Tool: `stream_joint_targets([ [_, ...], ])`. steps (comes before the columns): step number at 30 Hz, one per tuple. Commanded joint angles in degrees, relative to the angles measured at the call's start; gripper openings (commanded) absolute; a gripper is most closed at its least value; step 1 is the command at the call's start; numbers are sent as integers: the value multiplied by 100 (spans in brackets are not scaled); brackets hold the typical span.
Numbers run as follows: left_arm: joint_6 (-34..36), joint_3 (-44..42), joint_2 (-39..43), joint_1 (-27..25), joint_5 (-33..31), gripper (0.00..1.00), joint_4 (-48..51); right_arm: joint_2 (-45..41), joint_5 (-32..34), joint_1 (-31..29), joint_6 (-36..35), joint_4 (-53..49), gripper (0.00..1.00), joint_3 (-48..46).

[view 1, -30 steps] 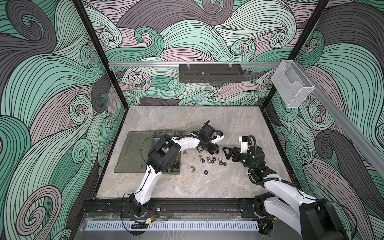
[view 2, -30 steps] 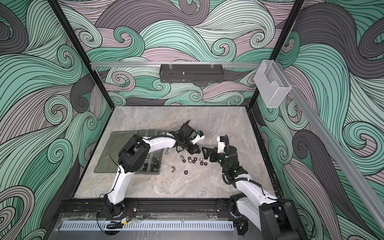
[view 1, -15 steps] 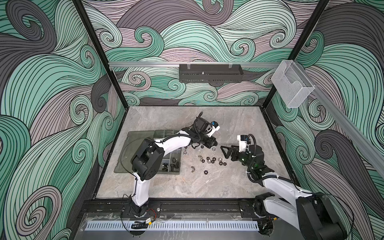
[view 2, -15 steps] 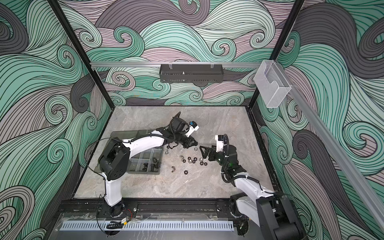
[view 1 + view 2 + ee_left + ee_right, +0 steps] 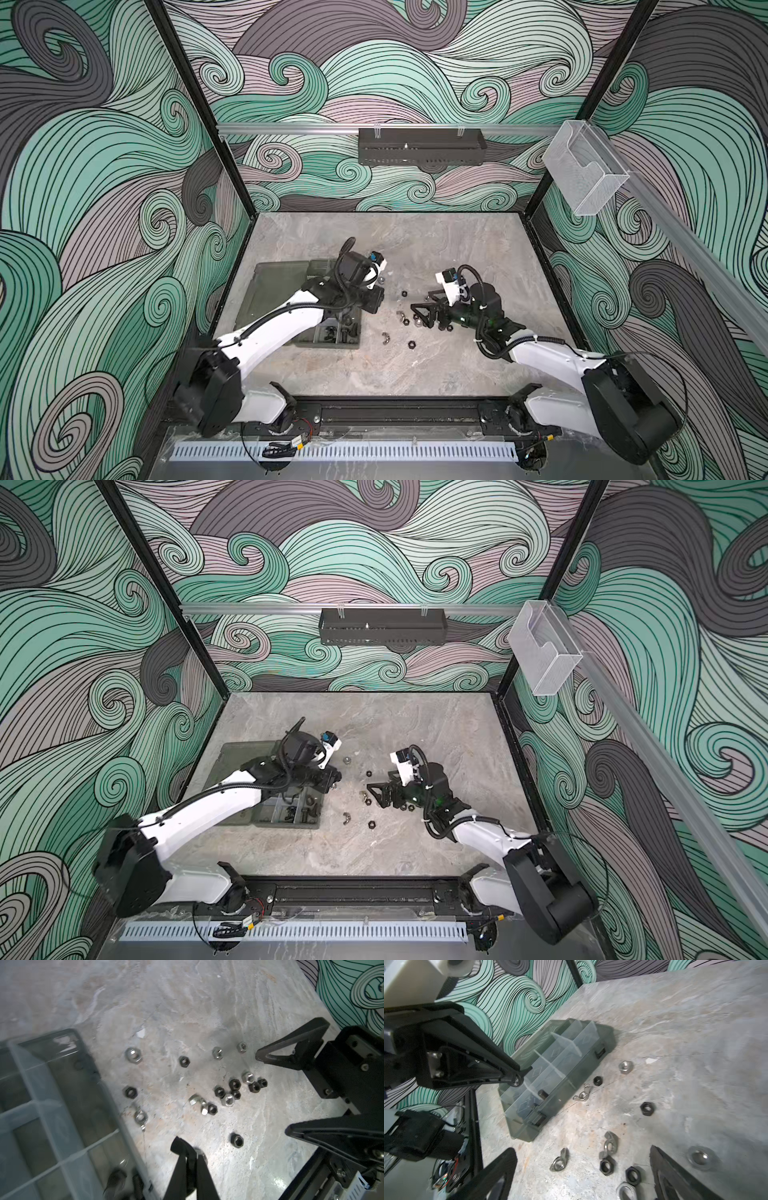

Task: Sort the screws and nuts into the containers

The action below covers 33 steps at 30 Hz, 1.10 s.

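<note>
One black piece (image 5: 202, 1155) clenched in left fingers (image 5: 179, 1169); right fingers (image 5: 675, 1177) spread above loose nuts (image 5: 234, 1084).

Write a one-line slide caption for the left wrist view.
The left gripper, shut on a black piece, hangs by the organizer box; loose nuts lie on the table before the open right gripper.

Walls (image 5: 95, 174) printed with swirling waves in teal, mint, mauve and grey enclose a grey tabletop (image 5: 415, 245) (veined like stone), evenly lit. Black frame posts (image 5: 200, 104) rise at its back corners. An aluminium rail (image 5: 291, 128) along the back wall carries a black perforated tray (image 5: 422, 146). A white mesh holder (image 5: 584, 172) hangs on the right wall.
</note>
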State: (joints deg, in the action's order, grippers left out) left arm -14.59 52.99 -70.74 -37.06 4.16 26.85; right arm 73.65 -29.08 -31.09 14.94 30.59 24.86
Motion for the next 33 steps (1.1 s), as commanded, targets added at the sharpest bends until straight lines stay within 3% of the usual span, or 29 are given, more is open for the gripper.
stream_joint_targets([
  [1, -441, -398, 516, 97, -935, 11, 624, 172, -323, -139, -248, 245, 99, 121],
  [5, -875, -633, 882, 320, -1362, 11, 1109, 346, -403, -200, -237, 295, 99, 219],
  [10, -1123, -873, 913, 530, -1421, 10, 1441, 567, -667, -271, -181, 452, 99, 291],
  [22, -1418, -698, -113, 884, -1030, 10, 1852, 630, -595, -448, -422, 261, 99, 383],
  [33, -1432, -712, -335, 893, -1146, 10, 1688, 645, -592, -451, -461, 189, 99, 441],
])
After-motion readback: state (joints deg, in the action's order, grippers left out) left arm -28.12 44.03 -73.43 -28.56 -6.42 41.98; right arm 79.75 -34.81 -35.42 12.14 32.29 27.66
